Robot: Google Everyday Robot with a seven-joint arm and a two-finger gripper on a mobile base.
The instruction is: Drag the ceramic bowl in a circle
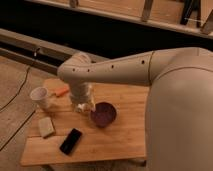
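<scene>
On the light wooden table [125,137], a flat black rectangular phone [71,141] lies nearest; a beige square sponge [46,126] lies left of it; the round, glossy dark purple ceramic bowl [103,115] sits mid-table; the gripper [84,106], jaws apart and empty, hangs just beside its left rim; a tall white cup [40,96] stands farther left.

We counted one wooden counter [117,145] carrying five things: one ceramic bowl [103,114], one white cup [40,96], one black phone [71,141], one pale sponge-like block [46,127] and one orange object [61,91] that we could not identify. We saw one robot arm [115,70] with one end effector [84,106], low over the counter just beside the bowl, between it and the cup. One dark cable [20,87] lay on the floor.
</scene>
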